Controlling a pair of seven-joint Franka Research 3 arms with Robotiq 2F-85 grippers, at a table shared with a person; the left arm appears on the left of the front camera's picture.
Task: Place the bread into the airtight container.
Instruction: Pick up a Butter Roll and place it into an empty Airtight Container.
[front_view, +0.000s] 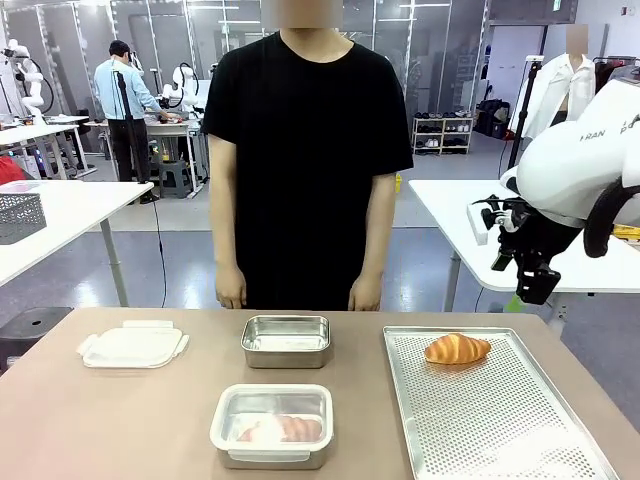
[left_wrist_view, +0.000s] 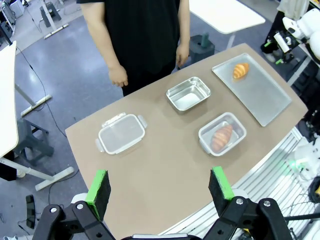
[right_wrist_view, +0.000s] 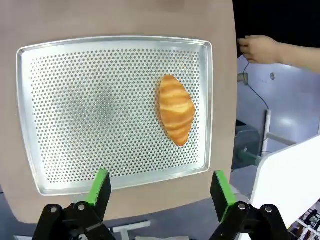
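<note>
A golden croissant (front_view: 457, 348) (right_wrist_view: 176, 109) (left_wrist_view: 240, 70) lies at the far end of a perforated metal tray (front_view: 500, 420) (right_wrist_view: 100, 100). An open, empty steel container (front_view: 287, 340) (left_wrist_view: 188, 93) stands mid-table in front of the person. Nearer me, a second container (front_view: 272, 425) (left_wrist_view: 222, 134) holds a bread under what looks like a clear lid. My right gripper (front_view: 530, 282) (right_wrist_view: 161, 192) hangs open, high above the tray's far right side. My left gripper (left_wrist_view: 159, 186) is open too, far above the table with nothing between its fingers.
A loose clear lid with clips (front_view: 133, 346) (left_wrist_view: 121, 133) lies at the table's left. The person stands at the far edge, one hand (right_wrist_view: 260, 48) hanging near the tray's corner. White tables stand behind on both sides.
</note>
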